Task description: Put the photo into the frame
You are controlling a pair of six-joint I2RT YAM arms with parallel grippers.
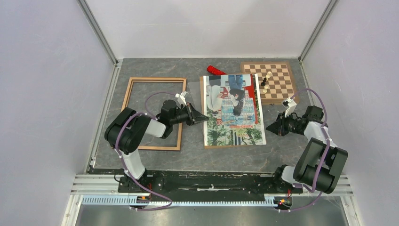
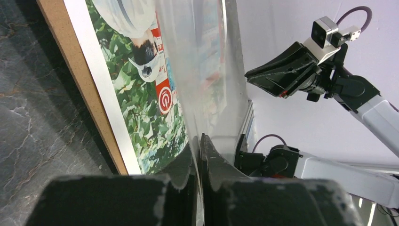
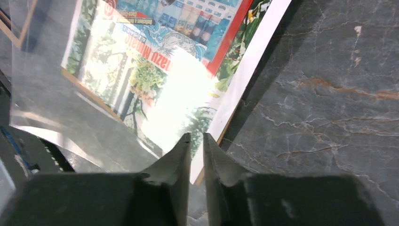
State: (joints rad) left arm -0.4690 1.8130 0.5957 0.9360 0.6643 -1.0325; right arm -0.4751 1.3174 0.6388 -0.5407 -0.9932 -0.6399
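Note:
The photo (image 1: 234, 106) lies face up on a brown backing panel (image 2: 70, 61) in the middle of the table, its white border showing in the left wrist view (image 2: 101, 84). The empty wooden frame (image 1: 157, 79) lies flat to its left. My left gripper (image 1: 205, 118) reaches across the frame's right rail and is shut on the edge of a clear sheet (image 2: 207, 70), which rises tilted over the photo. My right gripper (image 1: 269, 128) sits just off the photo's right edge. Its jaws stand a narrow gap apart with nothing between them (image 3: 196, 136). The clear sheet's corner (image 3: 141, 141) lies beside its left finger.
A chessboard (image 1: 282, 92) with several pieces (image 1: 266, 81) sits at the back right, close to the photo's corner. A red object (image 1: 216, 70) lies behind the photo. White walls enclose the table on three sides.

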